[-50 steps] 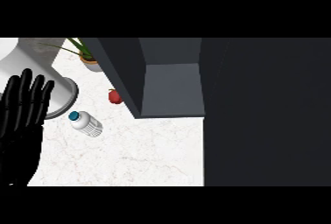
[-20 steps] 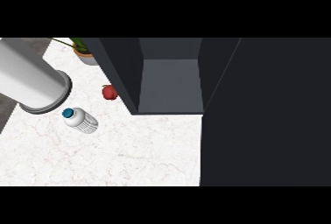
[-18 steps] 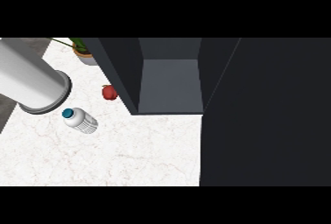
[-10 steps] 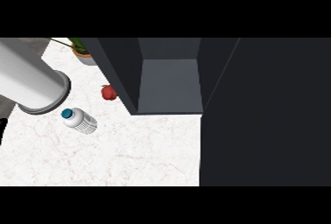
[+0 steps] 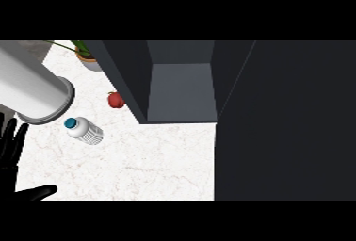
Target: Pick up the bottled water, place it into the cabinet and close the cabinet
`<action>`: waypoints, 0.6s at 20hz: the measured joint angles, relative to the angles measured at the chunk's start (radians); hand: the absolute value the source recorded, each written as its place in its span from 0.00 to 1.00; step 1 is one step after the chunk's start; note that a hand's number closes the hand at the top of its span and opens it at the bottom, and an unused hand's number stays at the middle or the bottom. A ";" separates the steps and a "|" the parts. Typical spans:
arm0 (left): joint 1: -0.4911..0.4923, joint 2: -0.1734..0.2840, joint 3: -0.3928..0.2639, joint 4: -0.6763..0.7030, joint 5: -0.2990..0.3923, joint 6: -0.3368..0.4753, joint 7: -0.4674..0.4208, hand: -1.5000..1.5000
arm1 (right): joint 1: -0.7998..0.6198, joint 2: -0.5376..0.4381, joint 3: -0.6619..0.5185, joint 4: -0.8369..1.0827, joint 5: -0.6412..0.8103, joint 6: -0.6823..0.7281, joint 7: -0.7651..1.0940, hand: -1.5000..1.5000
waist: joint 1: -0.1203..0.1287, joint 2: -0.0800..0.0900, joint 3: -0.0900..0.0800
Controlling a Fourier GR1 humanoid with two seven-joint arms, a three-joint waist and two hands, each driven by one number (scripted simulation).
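In the head view, the left hand (image 5: 12, 155) showed at the left edge, its black fingers straight and spread, pointing up, with the thumb (image 5: 36, 192) stretched out to the right near the lower edge; it was released and held nothing. The right hand did not show anywhere.

The bottled water (image 5: 83, 130) lay on the white marbled desk (image 5: 139, 164), up and to the right of the hand and apart from its fingertips. The bottle was tilted, its blue cap (image 5: 70, 123) toward the upper left. A large pale grey cylinder (image 5: 31, 87) lay slantwise above the hand, its round end just beside the cap; whether the two touched could not be told.

Farther right and higher than the bottle, a small red object (image 5: 115, 100) sat on the desk, close to the left wall of the dark cabinet (image 5: 181, 89). The cabinet stood open, its grey inside visible, well to the right of the hand. A potted plant (image 5: 87, 59) stood at the top, left of the cabinet
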 measured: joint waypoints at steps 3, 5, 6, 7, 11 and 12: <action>-0.016 0.008 0.015 0.096 -0.014 -0.018 -0.049 0.00 | 0.022 -0.005 -0.002 -0.005 -0.002 0.012 -0.015 0.00 | 0.001 0.001 0.000; -0.041 0.016 0.021 0.170 -0.030 -0.025 -0.081 0.00 | 0.025 -0.002 0.009 -0.005 0.000 0.011 -0.016 0.00 | 0.002 0.002 -0.001; -0.047 0.017 0.021 0.206 -0.039 -0.032 -0.102 0.00 | 0.037 -0.004 0.005 -0.004 0.000 0.019 -0.029 0.00 | 0.001 0.002 -0.001; -0.051 0.029 0.032 0.247 -0.039 -0.048 -0.125 0.00 | 0.046 -0.006 0.000 -0.003 -0.001 0.027 -0.040 0.00 | 0.000 0.002 -0.001; -0.098 0.030 0.030 0.393 -0.078 -0.057 -0.203 0.00 | 0.090 -0.015 -0.020 -0.002 -0.004 0.055 -0.080 0.00 | -0.003 0.002 -0.001; -0.103 0.040 0.037 0.425 -0.075 -0.070 -0.216 0.00 | 0.107 -0.014 -0.021 -0.002 -0.004 0.064 -0.092 0.00 | -0.003 0.002 -0.001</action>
